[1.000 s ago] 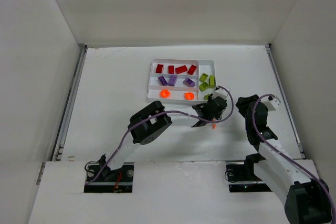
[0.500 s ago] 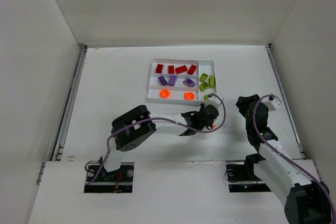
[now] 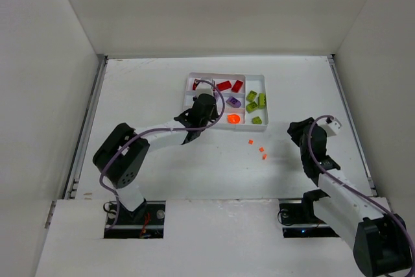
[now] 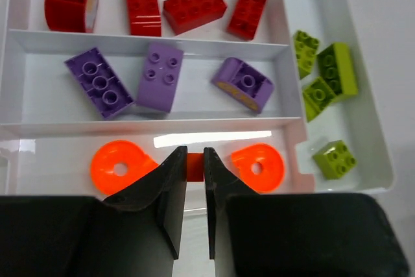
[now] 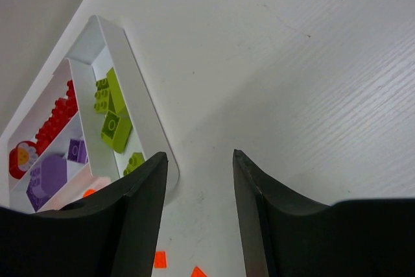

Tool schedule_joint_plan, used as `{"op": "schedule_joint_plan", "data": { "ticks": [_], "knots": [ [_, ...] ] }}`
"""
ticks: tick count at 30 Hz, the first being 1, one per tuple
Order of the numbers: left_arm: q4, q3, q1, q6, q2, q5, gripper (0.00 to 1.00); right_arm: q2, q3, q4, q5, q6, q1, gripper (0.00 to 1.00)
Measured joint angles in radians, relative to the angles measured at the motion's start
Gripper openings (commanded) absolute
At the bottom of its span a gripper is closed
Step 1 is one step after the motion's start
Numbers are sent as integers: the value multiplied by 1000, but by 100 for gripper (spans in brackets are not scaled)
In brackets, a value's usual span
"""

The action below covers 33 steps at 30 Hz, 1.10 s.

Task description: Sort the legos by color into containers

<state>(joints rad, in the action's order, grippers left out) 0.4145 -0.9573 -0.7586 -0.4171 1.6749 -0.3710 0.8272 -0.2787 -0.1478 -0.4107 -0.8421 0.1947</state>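
Note:
The white tray (image 3: 224, 74) holds red bricks (image 3: 224, 85) in the far slot and purple bricks (image 3: 233, 102) in the middle slot. An orange disc (image 3: 233, 119) lies in the near slot and yellow-green bricks (image 3: 256, 100) in the crosswise slot. My left gripper (image 3: 209, 118) hovers over the near slot. In the left wrist view it (image 4: 194, 157) is shut on a tiny orange brick (image 4: 194, 165) between two orange discs (image 4: 257, 168). My right gripper (image 3: 299, 129) is open and empty, right of the tray; its wrist view (image 5: 200, 155) shows bare table between the fingers.
Three small orange pieces (image 3: 261, 150) lie loose on the table in front of the tray's right end; two also show in the right wrist view (image 5: 160, 259). The tray's rim (image 5: 146, 121) is just left of my right gripper. White walls enclose the table.
My left gripper has swung from the table near the loose orange pieces, left and away, to above the tray's near slot. The right arm has barely moved.

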Motion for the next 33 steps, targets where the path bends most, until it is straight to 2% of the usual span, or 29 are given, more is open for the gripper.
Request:
{"op": "schedule_joint_plan", "data": {
  "ticks": [7,12,14,18,21,23,25,27,33],
  "knots": [
    [-17,-1,20,2,100,43,18,25,-1,-3,3,6,19,50],
    [-21,-1,20,6,121,47,33,43,-2,-4,3,10,30,49],
    [-22,-1,19,9,121,42,39,56,-5,-4,3,14,32,43],
    [-23,0,6,13,118,23,43,102,-24,-2,1,31,60,22],
    [-22,21,-4,16,76,17,43,133,-35,12,1,28,105,18],
    [-21,60,-11,16,13,12,43,135,-36,42,-2,21,161,22],
    [-14,105,-19,14,-64,4,43,124,-37,91,-10,1,233,36],
    [-3,151,-32,11,-141,-2,43,98,-37,154,-34,-22,305,45],
    [17,276,-67,3,-320,1,45,43,-55,354,-114,-100,441,50]
  ]
}}
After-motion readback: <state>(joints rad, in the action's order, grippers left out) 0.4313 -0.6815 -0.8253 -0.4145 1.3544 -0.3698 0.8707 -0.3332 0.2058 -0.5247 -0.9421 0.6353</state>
